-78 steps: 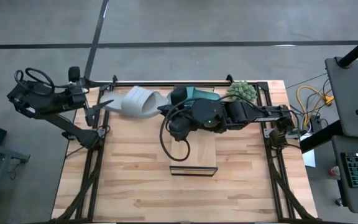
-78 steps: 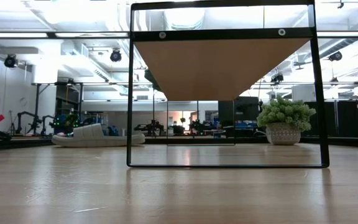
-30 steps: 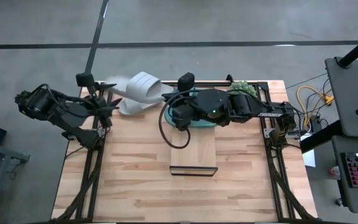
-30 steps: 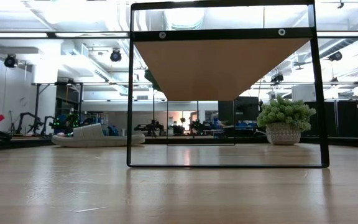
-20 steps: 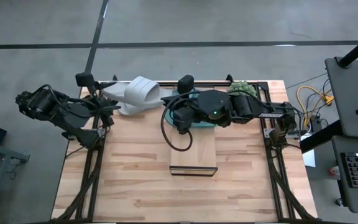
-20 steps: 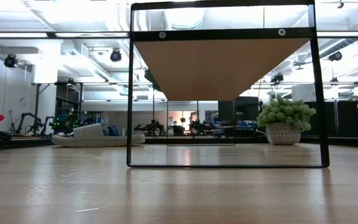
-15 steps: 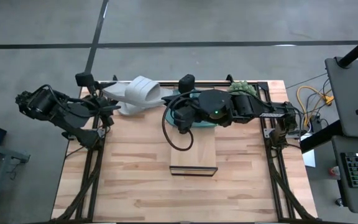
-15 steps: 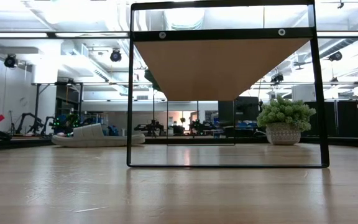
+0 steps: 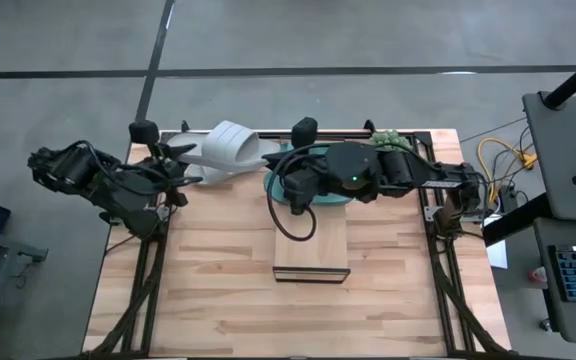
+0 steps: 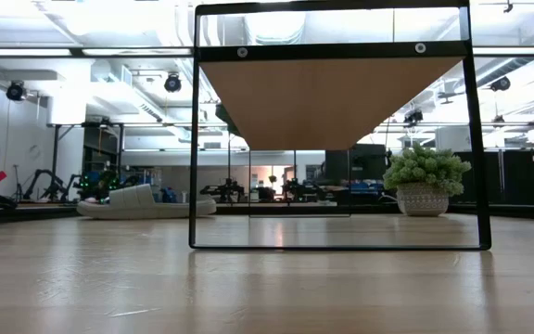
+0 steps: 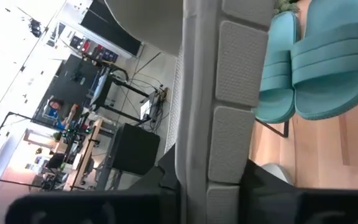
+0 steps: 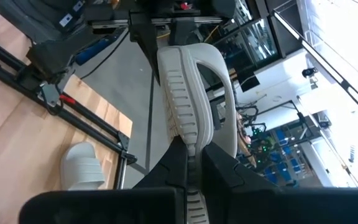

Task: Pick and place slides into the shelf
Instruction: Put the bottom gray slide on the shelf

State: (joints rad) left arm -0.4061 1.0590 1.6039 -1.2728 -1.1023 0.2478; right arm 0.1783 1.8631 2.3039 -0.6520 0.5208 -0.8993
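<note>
A light grey slide hangs on edge above the table's far left, held between both grippers. My left gripper is shut on its left end, my right gripper on its right end. A second grey slide lies sole-down on the table at the far left. Two teal slides lie side by side on the wooden shelf, partly under my right arm in the high view. My left gripper pinches the grey slide's sole through its thickness, at the end toward the table's left. Its fingers come nearly level from the left. The slide stands on edge, clear of the table. My right gripper pinches the same slide's sole between its two fingers, at the end toward the table's right. The fingers come nearly level from the right, along the slide. The strap arches to one side, and the slide is lifted clear.
A potted green plant stands at the far right, behind the shelf. The shelf's dark metal frame rises near the table's middle. Bare wooden tabletop spreads toward the near edge.
My left gripper has gone a little toward the table's right and has shut on the left end of the grey slide. My right gripper has kept the slide in the air at much the same place.
</note>
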